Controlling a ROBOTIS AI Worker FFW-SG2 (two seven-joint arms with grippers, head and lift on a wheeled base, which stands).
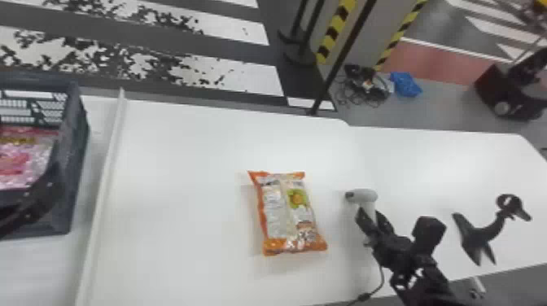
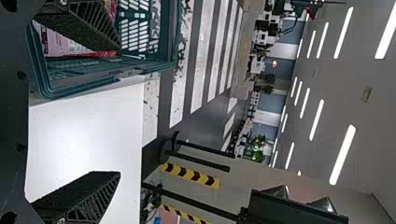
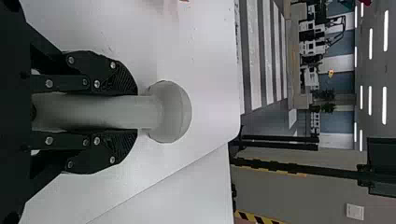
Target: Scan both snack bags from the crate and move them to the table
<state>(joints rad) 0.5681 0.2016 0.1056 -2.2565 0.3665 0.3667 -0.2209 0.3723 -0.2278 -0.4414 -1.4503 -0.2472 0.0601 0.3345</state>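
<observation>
The orange snack bag (image 1: 281, 215) lies flat on the white table. The pink snack bag (image 1: 30, 162) is inside the dark crate (image 1: 77, 138) at the far left. My left gripper (image 1: 38, 195) is over the crate's near right part. In the left wrist view, my left gripper (image 2: 116, 111) is open, one finger overlapping the crate (image 2: 107, 77) and the pink bag (image 2: 65, 44). My right gripper (image 1: 372, 219) holds the grey scanner (image 1: 366, 196) just right of the orange bag. The right wrist view has my right gripper (image 3: 137, 112) shut around the handle of the scanner (image 3: 173, 112).
A raised white strip (image 1: 110, 162) runs along the table between crate and orange bag. A black scanner stand (image 1: 482, 232) is on the table at the right. The scanner's cable (image 1: 380, 280) trails toward the near edge. Black poles stand beyond the far edge.
</observation>
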